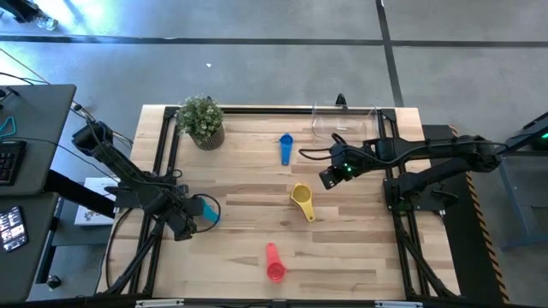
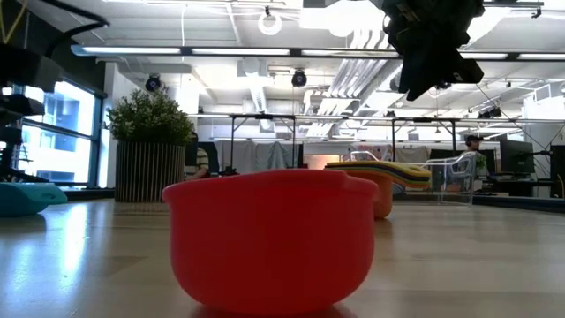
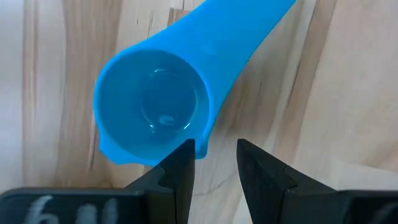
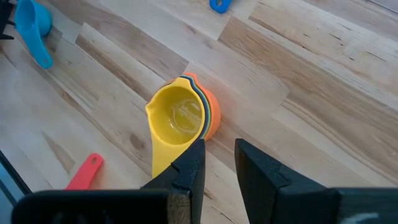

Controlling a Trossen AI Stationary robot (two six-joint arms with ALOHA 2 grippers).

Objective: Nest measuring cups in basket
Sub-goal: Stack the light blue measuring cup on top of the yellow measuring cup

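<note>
No legible brand, label or writing appears on any item; a pale smear on the left gripper's housing in the left wrist view cannot be read.

The clear basket [image 1: 344,121] sits at the upper right of the table [image 1: 248,257] in the high view, against the far edge, and looks empty.

A stack of nested measuring cups [image 1: 301,199] lies at centre, slightly right: the yellow cup [image 4: 176,118] is uppermost, seated inside an orange cup [image 4: 211,118] with a thin dark rim edge between them; its handle points toward the lower frame. Nothing is inside the yellow bowl.

The blue cup [image 1: 286,147] lies alone in the upper centre. The red cup [image 1: 274,263] lies at lower centre, and fills the foreground of the low view. The teal cup [image 1: 208,210] lies at left centre, bowl empty.

The left gripper [image 1: 186,218] is low at the left, fingers [image 3: 180,171] slightly parted, one tip at the teal cup's rim, not pinching it. The right gripper [image 1: 330,177] hangs raised above the table right of centre, near the nested stack, fingers narrowly parted and holding nothing.

A potted plant [image 1: 202,121] stands at the upper left of the table.
</note>
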